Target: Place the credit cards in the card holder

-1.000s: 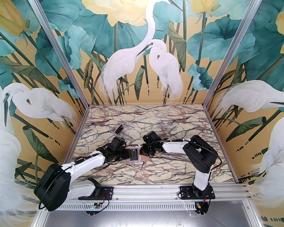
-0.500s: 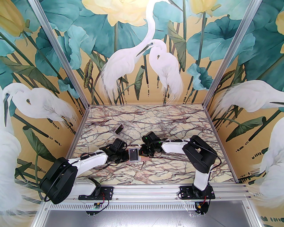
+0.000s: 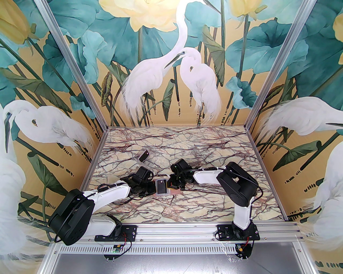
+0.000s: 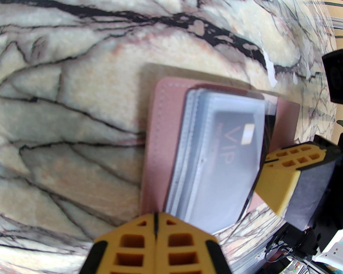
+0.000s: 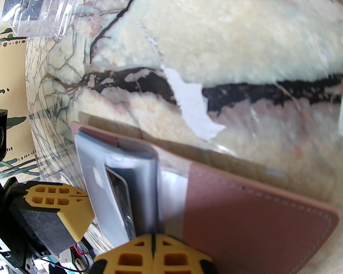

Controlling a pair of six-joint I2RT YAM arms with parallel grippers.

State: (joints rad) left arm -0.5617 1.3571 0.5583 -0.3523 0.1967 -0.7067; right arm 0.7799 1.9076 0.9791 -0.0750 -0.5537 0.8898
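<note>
The dusty-pink card holder (image 4: 160,139) lies open on the marble table between both grippers, its cover (image 3: 175,191) spread to the right. A black credit card (image 4: 230,149) with gold "VIP" lettering sits inside a grey-blue sleeve (image 5: 88,160). My left gripper (image 4: 155,227) is shut, its tips at the sleeves' near edge with nothing visible between them. My right gripper (image 5: 152,248) is shut on the raised sleeve edge at the holder's (image 5: 254,214) fold. Another black card (image 3: 145,155) rests in the clear box. The red card is out of view.
The small clear plastic box (image 3: 144,156) stands behind the left gripper (image 3: 152,188), and it is seen too in the right wrist view (image 5: 40,16). A white torn patch (image 5: 193,112) marks the table surface beyond the holder. Patterned walls close in the table.
The left arm's elbow swung in to the right and the black card slid deeper into the sleeve. The right arm's elbow shifted slightly left. Both grippers stay at the holder.
</note>
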